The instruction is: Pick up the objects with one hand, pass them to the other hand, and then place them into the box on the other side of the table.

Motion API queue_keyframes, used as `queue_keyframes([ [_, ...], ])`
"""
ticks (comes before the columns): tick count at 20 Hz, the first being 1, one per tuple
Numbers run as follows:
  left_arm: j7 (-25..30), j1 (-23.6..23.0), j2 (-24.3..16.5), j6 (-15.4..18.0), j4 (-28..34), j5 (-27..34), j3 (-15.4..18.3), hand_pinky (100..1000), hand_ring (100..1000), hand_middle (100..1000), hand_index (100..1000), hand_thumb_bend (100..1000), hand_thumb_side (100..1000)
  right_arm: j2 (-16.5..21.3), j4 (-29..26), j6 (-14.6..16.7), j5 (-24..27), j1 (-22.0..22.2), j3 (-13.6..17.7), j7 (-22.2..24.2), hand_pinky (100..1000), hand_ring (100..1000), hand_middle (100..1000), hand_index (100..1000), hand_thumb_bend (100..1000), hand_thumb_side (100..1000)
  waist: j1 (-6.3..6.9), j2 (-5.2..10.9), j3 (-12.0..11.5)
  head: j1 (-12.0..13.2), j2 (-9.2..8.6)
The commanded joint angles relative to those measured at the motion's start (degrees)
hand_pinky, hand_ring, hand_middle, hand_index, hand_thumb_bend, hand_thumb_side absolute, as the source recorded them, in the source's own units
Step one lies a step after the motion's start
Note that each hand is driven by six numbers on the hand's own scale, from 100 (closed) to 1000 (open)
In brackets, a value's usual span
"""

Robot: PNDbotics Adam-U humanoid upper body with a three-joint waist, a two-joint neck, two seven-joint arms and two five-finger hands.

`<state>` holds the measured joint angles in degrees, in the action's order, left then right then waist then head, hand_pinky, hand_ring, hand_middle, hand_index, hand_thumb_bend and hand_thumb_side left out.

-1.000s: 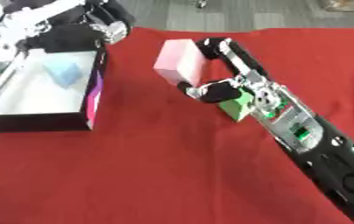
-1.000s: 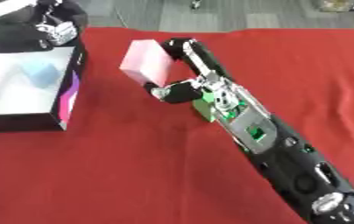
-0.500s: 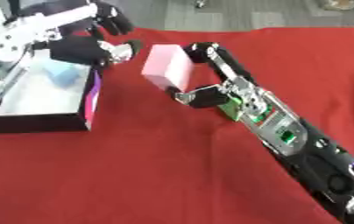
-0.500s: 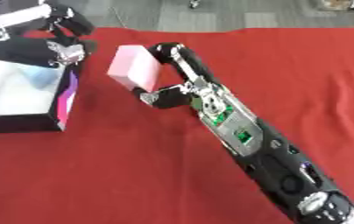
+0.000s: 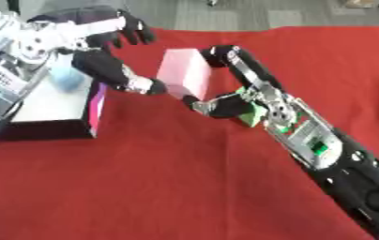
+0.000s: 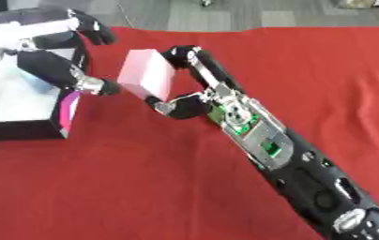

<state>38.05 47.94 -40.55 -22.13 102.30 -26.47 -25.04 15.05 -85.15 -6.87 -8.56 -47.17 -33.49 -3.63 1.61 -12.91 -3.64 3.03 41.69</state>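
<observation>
A pink block [image 5: 185,72] hangs above the red cloth, held tilted. My right hand [image 5: 246,75] is shut on it, with fingers curled over its top right corner and the thumb under its lower edge. My left hand [image 5: 102,65] reaches in from the upper left with its fingers spread above the block's left side. Its thumb tip touches the block's lower left edge. The open white box [image 5: 45,129] with a magenta side wall stands at the left edge. Inside it lies a pale blue object [image 5: 65,77].
A red cloth [image 5: 160,187] covers the table. My right forearm [image 5: 324,150] slants across it from the lower right. A green patch [image 5: 250,115] shows by my right wrist. Grey floor lies beyond the table's far edge.
My right hand has held the pink block nearly still. My left hand has come away from over the box and spread its fingers around the block's left side.
</observation>
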Motion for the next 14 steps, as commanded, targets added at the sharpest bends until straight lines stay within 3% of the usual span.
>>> queue_keyframes([
  [1, 1.9, 1.2, -0.5, 1.7, 0.7, -3.4, 0.3, 813, 855, 780, 862, 704, 538, 1.0, -2.1, -0.8, 0.7, -0.7, 0.0, 0.4, 832, 696, 561, 601, 100, 100, 0.77, 0.95, -0.2, -0.2, -0.03],
  [6, 4.6, 1.2, -0.2, 5.2, 2.1, -7.8, 0.4, 828, 868, 783, 865, 784, 513, 1.0, -2.6, -1.2, 0.9, -0.6, -0.1, 0.9, 832, 695, 561, 600, 100, 100, 0.68, 0.86, -0.2, -0.3, -0.12],
  [14, 4.2, 1.4, 0.7, 7.1, 3.6, -13.8, 0.8, 831, 872, 793, 879, 783, 474, 0.9, -3.0, -1.5, 0.8, -0.5, -0.4, 1.8, 832, 694, 560, 599, 100, 100, 0.56, 0.75, -0.3, -0.2, -0.66],
])
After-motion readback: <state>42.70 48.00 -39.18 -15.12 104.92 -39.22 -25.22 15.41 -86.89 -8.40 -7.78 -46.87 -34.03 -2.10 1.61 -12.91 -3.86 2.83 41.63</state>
